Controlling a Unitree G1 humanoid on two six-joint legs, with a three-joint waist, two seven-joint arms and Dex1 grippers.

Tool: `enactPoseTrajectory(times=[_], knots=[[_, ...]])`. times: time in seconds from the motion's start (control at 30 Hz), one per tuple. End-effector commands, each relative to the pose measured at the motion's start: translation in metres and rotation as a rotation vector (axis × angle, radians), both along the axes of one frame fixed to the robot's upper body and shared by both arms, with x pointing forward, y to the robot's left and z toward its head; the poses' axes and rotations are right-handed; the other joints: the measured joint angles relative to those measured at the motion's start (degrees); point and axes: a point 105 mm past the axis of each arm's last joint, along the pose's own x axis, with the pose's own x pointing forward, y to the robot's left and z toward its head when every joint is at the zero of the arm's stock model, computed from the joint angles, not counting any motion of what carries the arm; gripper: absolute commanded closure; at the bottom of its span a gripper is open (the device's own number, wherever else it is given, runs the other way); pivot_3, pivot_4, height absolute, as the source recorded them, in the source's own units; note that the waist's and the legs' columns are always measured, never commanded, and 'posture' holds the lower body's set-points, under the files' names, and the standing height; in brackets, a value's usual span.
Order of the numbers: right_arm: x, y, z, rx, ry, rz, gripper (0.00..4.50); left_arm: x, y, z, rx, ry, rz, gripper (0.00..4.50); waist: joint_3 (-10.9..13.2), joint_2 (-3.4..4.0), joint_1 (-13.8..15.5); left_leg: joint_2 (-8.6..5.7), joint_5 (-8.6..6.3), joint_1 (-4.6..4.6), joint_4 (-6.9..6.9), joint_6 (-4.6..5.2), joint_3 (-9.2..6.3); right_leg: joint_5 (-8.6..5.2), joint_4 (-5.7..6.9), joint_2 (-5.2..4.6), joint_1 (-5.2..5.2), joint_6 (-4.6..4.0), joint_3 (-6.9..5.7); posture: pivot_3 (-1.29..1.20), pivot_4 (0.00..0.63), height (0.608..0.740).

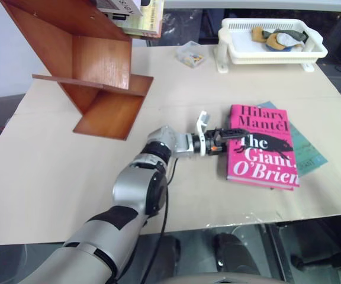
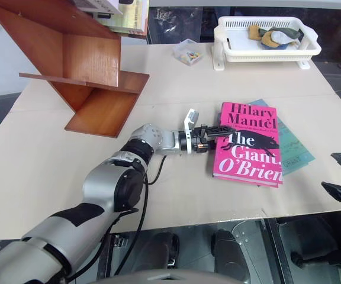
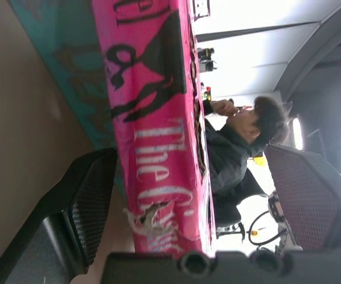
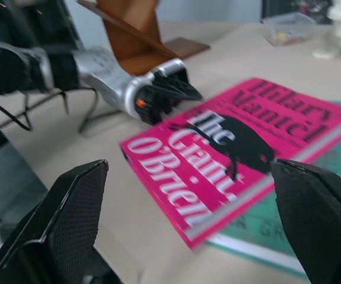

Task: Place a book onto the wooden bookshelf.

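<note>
The pink book (image 1: pixel 261 147) lies flat on the bench (image 1: pixel 70 171), on top of a teal book (image 1: pixel 306 151). The left end effector (image 1: pixel 228 137) is spread wide around its spine edge. It should squeeze firmly before lifting toward the wooden bookshelf (image 1: pixel 93 65).

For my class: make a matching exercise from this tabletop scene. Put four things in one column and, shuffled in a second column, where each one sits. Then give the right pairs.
Things:
1. pink book
2. teal book
3. white basket tray
4. wooden bookshelf

Places:
A. far left of the table, pale books resting on its top
B. lying flat, partly under another book
C. far right edge of the table, holding soft items
D. lying flat, its spine side at the open left gripper

Pairs: 1-D, 2-B, 3-C, 4-A
</note>
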Motion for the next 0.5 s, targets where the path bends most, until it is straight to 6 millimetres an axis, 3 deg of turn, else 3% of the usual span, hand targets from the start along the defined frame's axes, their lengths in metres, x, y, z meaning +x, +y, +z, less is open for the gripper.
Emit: enactPoseTrajectory(times=[0.03, 0.5], knots=[[-0.0043, 0.004, 0.008, -0.045, -0.039, 0.042, 0.0, 0.0007, -0.0059, 0.0087, -0.015, -0.017, -0.008, 0.05, 0.0, -0.01, 0.0, 0.0, 0.0, 0.0, 0.0, 0.0, 0.0, 0.0, 0.0, 0.0, 0.0, 0.0, 0.0, 0.0, 0.15, 0.74], [0.0042, 0.0, 0.0087, -0.163, -0.083, 0.067, 0.0, 0.0001, -0.0084, 0.0095, -0.021, -0.017, -0.011, 0.05, 0.0, -0.01, 0.0, -0.01, 0.0, 0.0, 0.0, -0.01, 0.0, 0.0, 0.01, -0.01, 0.0, 0.01, 0.0, 0.0, 0.15, 0.74]])
